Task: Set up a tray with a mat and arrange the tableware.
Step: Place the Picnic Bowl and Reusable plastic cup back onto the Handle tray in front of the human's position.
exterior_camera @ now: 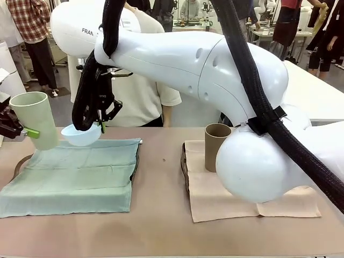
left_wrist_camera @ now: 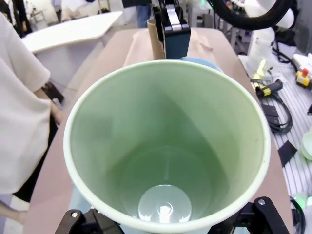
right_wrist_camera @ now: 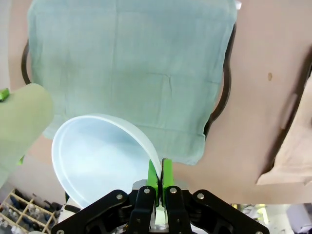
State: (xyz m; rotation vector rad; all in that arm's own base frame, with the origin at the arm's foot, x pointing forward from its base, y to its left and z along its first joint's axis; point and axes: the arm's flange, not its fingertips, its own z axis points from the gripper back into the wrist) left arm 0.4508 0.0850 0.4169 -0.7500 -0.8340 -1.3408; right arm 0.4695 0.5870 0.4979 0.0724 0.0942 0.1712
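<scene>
At the far left my left gripper (exterior_camera: 21, 129) is shut on a pale green tumbler (exterior_camera: 33, 119), held tilted above the table; the left wrist view looks down into this tumbler (left_wrist_camera: 165, 161). My right arm reaches across the table. Its gripper (exterior_camera: 101, 126) is shut on the rim of a light blue bowl (exterior_camera: 80, 135), held just over the back edge of the green mat (exterior_camera: 75, 172). In the right wrist view the gripper (right_wrist_camera: 159, 178) pinches the bowl (right_wrist_camera: 97, 156) above the mat (right_wrist_camera: 131, 63). A taupe tumbler (exterior_camera: 216, 146) stands upright on a beige mat (exterior_camera: 242, 199).
Each mat lies over a dark-rimmed tray: the left tray's rim (exterior_camera: 135, 161) and the right tray's rim (exterior_camera: 184, 166) peek out. A person in a white shirt (exterior_camera: 145, 97) stands at the far side. My right arm's bulky elbow (exterior_camera: 258, 161) hangs over the right tray.
</scene>
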